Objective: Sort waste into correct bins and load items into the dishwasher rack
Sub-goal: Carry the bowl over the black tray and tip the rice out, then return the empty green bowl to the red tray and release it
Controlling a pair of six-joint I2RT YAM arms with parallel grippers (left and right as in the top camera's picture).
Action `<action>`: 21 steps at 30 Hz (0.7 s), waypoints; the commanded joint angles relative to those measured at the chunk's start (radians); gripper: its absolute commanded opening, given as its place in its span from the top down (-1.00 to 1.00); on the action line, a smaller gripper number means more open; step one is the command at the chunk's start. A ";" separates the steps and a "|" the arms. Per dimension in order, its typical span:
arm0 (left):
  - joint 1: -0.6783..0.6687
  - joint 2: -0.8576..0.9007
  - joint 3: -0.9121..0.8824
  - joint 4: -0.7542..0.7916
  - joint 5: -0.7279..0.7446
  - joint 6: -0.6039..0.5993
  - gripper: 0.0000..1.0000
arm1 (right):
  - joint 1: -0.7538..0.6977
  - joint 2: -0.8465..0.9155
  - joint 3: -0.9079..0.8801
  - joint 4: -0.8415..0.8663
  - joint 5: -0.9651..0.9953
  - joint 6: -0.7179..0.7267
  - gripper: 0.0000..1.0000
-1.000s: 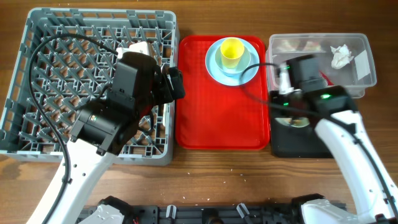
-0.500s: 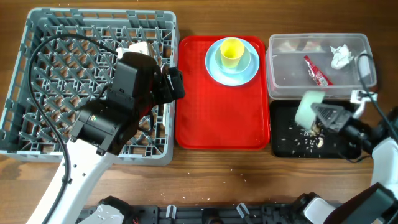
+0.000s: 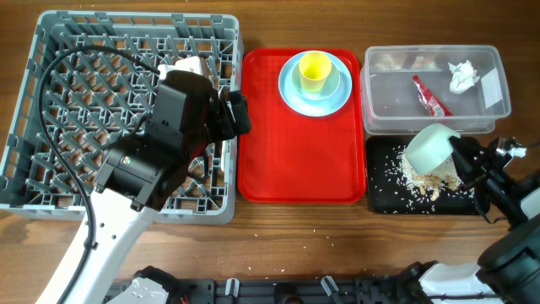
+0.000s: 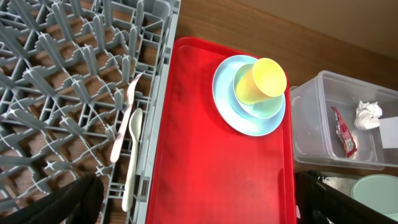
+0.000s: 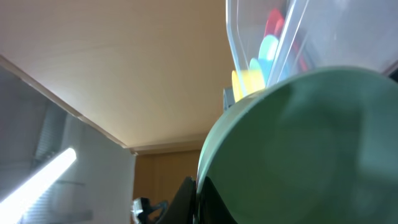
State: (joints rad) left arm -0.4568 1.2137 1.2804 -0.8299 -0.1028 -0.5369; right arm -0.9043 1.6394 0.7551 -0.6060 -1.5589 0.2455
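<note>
The right end effector [image 3: 458, 157] is clamped tight on the rim of the pale green bowl [image 3: 429, 147], holding it tipped on its side so that the rice-like crumbs [image 3: 426, 179] lie heaped directly beneath it in the black tray [image 3: 384, 198]. This reads as the emptying step, near its end. Just beyond that end effector, in the clear tub [image 3: 396, 84], lie the crumpled napkin [image 3: 461, 75] and the red wrapper [image 3: 429, 95], so the dry waste looks sorted. The left end effector [image 3: 234, 114] hangs with its jaws spread wide and nothing in them, above the right edge of the dishwasher rack [image 3: 51, 51]. Right under it the white fork [image 4: 124, 118] and spoon [image 4: 132, 155] lie loaded among the pegs. Ahead of it on the red tray [image 3: 295, 160] sit the yellow cup [image 4: 261, 81], the dish [image 4: 267, 109] and the blue plate [image 4: 233, 112], stacked and not yet loaded. The bowl also has to reach the rack. A few specks dot the worktop [image 3: 278, 245].
</note>
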 commanded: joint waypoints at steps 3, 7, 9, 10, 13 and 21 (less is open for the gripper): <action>0.003 -0.002 0.010 0.002 0.005 0.002 -1.00 | 0.032 -0.145 0.004 0.029 -0.061 0.086 0.91; 0.003 -0.002 0.010 0.002 0.005 0.002 -1.00 | 0.072 -0.223 0.004 0.280 -0.064 0.435 0.91; 0.003 -0.002 0.010 0.002 0.005 0.002 -1.00 | 0.193 -0.380 0.004 0.337 0.079 0.481 0.91; 0.003 -0.002 0.010 0.002 0.005 0.002 -1.00 | 0.270 -0.454 0.010 0.351 0.181 0.522 0.91; 0.003 -0.002 0.010 0.002 0.005 0.002 -1.00 | 0.706 -0.663 0.074 0.312 0.685 0.592 0.91; 0.003 -0.002 0.010 0.002 0.005 0.002 -1.00 | 1.744 -0.257 0.098 0.166 1.802 0.471 0.91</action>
State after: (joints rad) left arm -0.4568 1.2137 1.2804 -0.8291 -0.1028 -0.5369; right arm 0.7498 1.2045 0.8505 -0.4671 -0.0280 0.7544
